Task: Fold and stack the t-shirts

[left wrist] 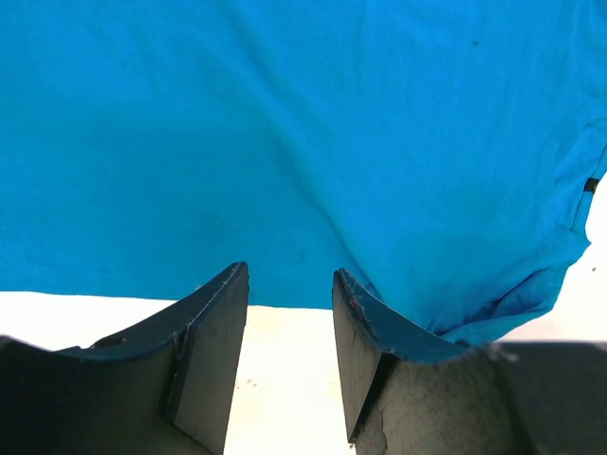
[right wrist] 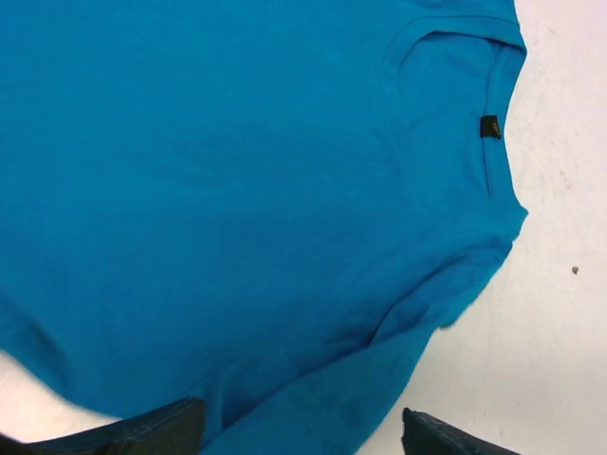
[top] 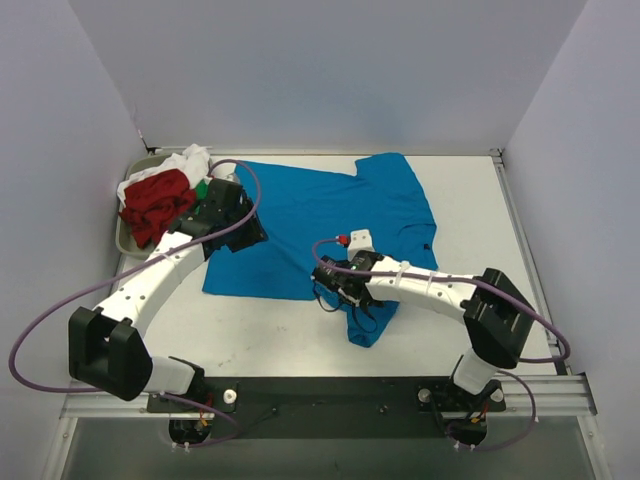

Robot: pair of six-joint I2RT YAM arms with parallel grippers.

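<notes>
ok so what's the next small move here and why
Probably lower the right end effector and pinch the near sleeve of the blue t-shirt: its jaws stand open over that sleeve, which sticks out from the flat, unfolded shirt.

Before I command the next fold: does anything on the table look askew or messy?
The blue t-shirt lies mostly flat, but its near sleeve is bunched and creased under the open right gripper, unlike the spread far sleeve. At the left, the red shirt and white shirt heap above the tray rim.
</notes>
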